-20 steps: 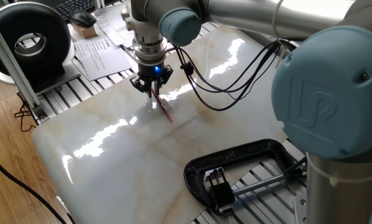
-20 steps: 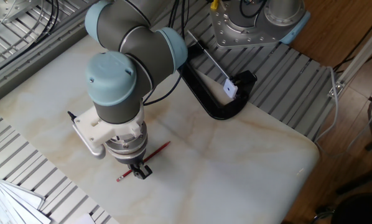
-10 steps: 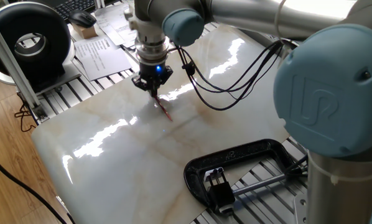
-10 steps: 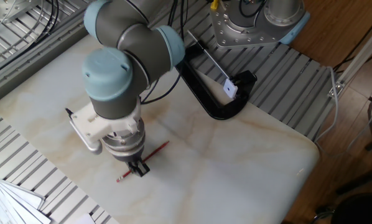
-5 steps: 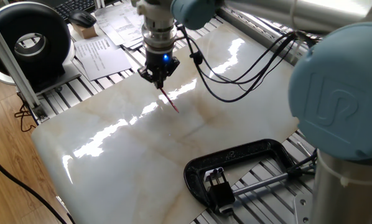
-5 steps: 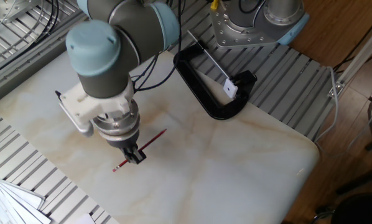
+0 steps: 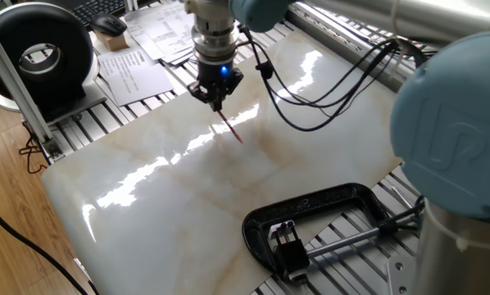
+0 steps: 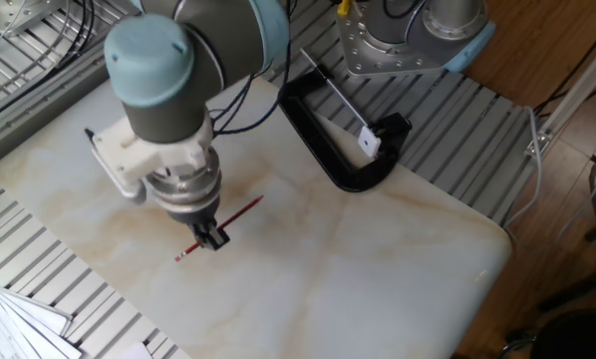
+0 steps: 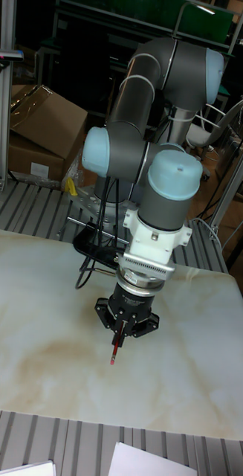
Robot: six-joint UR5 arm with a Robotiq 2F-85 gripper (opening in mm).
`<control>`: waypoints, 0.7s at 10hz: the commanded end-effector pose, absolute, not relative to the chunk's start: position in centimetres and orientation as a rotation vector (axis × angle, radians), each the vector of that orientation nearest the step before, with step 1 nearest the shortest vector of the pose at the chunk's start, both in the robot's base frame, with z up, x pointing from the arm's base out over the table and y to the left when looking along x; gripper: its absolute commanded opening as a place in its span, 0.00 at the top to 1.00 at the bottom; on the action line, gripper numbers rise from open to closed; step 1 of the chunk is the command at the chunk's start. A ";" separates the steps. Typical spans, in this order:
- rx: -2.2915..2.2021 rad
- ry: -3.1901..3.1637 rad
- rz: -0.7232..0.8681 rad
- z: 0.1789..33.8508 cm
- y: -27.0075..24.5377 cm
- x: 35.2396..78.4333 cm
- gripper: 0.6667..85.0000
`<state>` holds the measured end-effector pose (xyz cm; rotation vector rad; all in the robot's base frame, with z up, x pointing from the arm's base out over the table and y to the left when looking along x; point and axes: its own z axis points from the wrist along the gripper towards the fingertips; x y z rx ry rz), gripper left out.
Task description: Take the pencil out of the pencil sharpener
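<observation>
My gripper [image 7: 215, 100] is shut on the thin red pencil [image 7: 233, 129], which slants down from the fingers above the marble tabletop [image 7: 163, 213]. In the other fixed view the pencil [image 8: 243, 211] sticks out on both sides of the gripper [image 8: 213, 239]. The tall fixed view shows the pencil [image 9: 116, 348] hanging below the gripper [image 9: 122, 325]. The small black pencil sharpener [image 7: 288, 239] sits in the jaws of the black C-clamp [image 7: 327, 199] at the table's near right edge, well away from the pencil. It is also visible as the pencil sharpener [image 8: 369, 143] inside the clamp [image 8: 313, 128].
A long silver screw rod [image 7: 351, 239] runs through the clamp. Black cables [image 7: 310, 106] hang from the arm over the table's far side. Papers [image 7: 134, 70] and a round black device [image 7: 40, 53] lie beyond the left edge.
The gripper has risen and moved toward the far side of the table, carrying the pencil with it. The clamp and sharpener have not moved.
</observation>
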<state>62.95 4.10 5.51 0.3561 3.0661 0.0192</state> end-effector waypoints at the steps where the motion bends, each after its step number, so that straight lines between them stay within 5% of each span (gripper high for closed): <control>1: 0.449 3.042 0.002 7.1 3.1 58.1 0.99; 7: 0.449 3.054 0.016 7.4 3.0 55.5 0.99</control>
